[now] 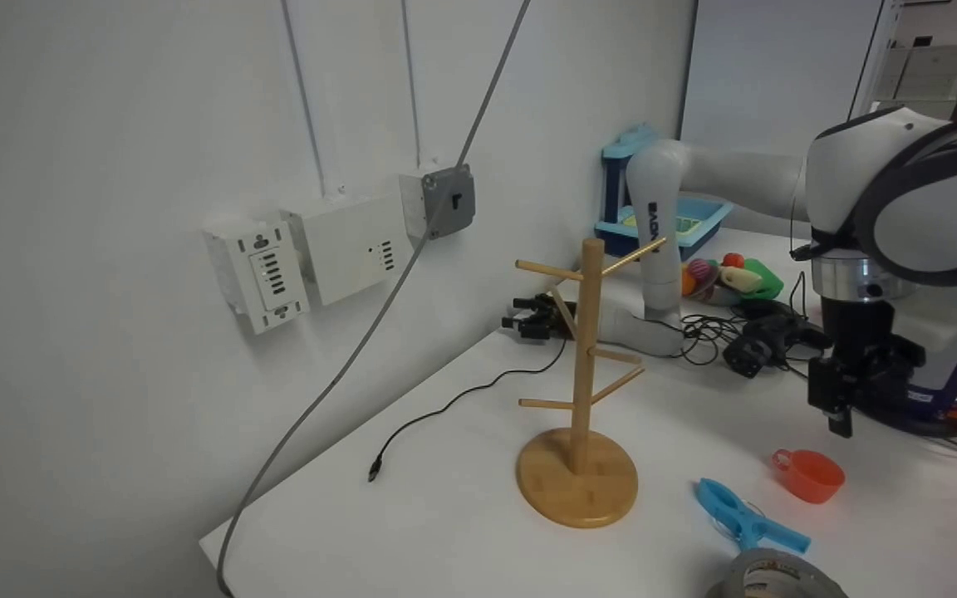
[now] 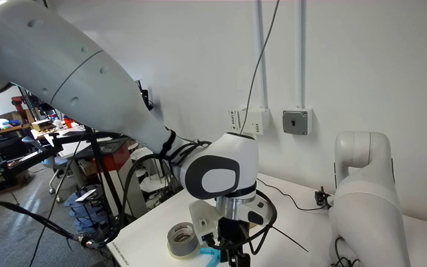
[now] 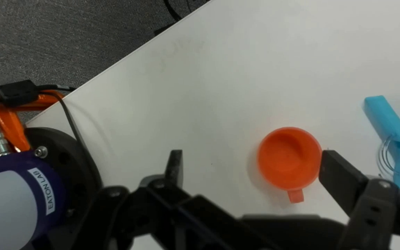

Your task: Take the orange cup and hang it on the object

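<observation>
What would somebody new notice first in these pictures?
Probably the big white robot arm, slanting down from the upper left of an exterior view. Next, the bright orange cup on the white table, beside a blue plastic piece. The wooden mug tree also stands out, upright on that table.
</observation>
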Tool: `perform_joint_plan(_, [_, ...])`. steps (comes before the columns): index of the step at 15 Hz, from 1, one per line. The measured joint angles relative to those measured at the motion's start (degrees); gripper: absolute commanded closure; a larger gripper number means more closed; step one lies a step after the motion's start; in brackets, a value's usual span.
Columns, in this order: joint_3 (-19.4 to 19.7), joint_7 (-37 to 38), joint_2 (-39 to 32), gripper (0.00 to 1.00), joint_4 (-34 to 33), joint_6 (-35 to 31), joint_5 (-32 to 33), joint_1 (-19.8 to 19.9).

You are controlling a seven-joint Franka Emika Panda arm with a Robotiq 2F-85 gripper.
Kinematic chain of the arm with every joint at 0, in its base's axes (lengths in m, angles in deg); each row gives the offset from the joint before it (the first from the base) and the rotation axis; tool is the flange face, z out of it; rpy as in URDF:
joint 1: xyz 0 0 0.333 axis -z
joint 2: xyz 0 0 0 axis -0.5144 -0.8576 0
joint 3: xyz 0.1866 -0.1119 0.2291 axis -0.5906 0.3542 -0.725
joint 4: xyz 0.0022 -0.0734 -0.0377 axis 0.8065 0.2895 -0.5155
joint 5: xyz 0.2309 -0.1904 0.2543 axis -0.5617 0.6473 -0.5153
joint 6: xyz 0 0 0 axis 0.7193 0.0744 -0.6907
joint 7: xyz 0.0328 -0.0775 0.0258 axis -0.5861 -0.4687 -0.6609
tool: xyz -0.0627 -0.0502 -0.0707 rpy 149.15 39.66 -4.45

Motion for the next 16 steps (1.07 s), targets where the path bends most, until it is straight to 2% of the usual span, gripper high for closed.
perform_joint_plan(5, [0.04, -1.45, -3.35, 0.00, -1.20, -0.30, 0.64, 0.01])
perform_joint_plan(16, [0.06, -12.93, -9.17, 0.00, -5.53, -2.13, 0.83, 1.19])
